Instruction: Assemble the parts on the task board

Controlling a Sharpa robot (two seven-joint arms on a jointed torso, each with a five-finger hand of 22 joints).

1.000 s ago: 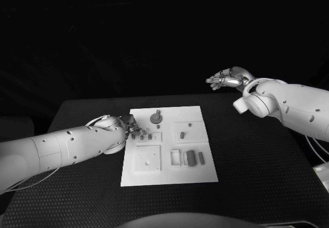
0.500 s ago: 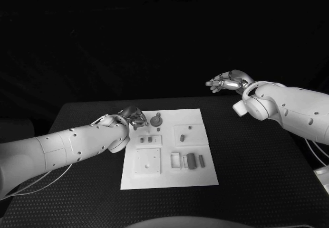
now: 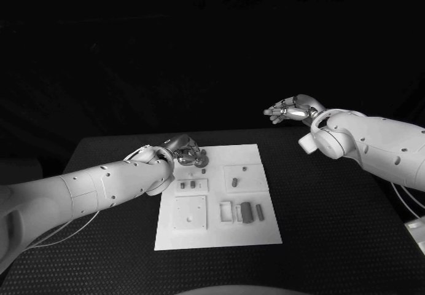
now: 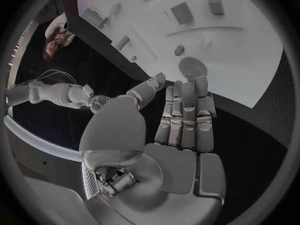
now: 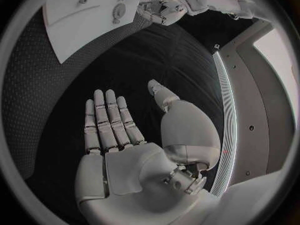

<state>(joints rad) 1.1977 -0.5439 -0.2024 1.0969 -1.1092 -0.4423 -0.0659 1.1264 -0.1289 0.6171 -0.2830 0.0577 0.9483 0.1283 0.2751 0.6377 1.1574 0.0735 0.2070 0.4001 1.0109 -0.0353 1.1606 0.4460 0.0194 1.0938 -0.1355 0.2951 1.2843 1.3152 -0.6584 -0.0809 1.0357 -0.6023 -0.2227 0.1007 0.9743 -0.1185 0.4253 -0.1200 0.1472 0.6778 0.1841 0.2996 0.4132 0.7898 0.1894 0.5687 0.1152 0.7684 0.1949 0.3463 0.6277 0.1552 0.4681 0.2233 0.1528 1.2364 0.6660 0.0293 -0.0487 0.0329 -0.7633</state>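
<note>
The white task board (image 3: 222,232) lies in the middle of the black table, also seen in the wrist views (image 4: 250,60) (image 5: 69,22). My left hand (image 3: 188,153) hovers over its far left corner, fingers partly curled and holding nothing (image 4: 184,120). Just past the fingertips sits a round part (image 4: 190,67). Two small pegs (image 3: 188,183) stand on the board's left side, and another peg (image 3: 234,180) stands to their right. Several oblong blocks (image 3: 247,212) lie near the right edge. My right hand (image 3: 290,109) is raised beyond the table's far right, open and holding nothing (image 5: 115,130).
A square recessed panel (image 3: 190,212) takes up the board's near left. Black table surface (image 3: 336,209) surrounds the board on all sides. My left arm (image 3: 88,187) crosses the table's left part.
My left hand has come away from the pegs on the board's left side and moved toward the far edge, over the round part. The right hand has barely shifted.
</note>
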